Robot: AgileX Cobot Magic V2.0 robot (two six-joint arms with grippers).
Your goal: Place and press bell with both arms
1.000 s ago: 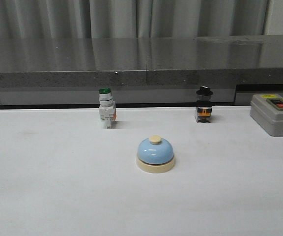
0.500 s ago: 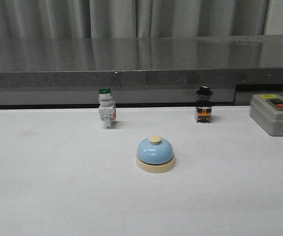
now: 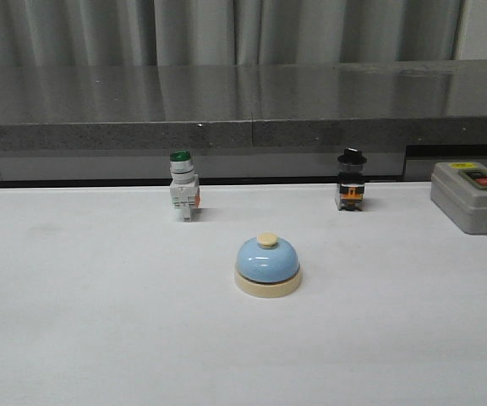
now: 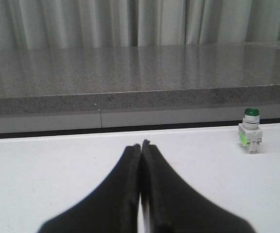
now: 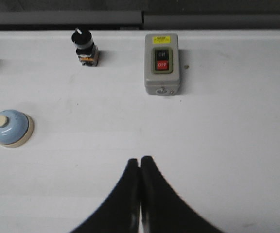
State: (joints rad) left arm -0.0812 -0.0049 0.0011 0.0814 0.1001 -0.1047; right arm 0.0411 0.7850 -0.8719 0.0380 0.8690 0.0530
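Now, by label:

Bell: the bell sits upright on the white table, near the middle, in front of the green switch and the black switch, well apart from both.
Left gripper: the left gripper has its fingers pressed together, holding nothing, above bare table.
Right gripper: the right gripper is likewise closed and empty, with the bell well off to one side.
Handling: probably light and rigid; the glossy dome looks slippery, so the cream base rim seems the safer hold, and the top button is for pressing only.
Views: the front view shows no arm at all; only the right wrist view shows the grey box from above with its two buttons; the left wrist view shows the green switch but no bell.
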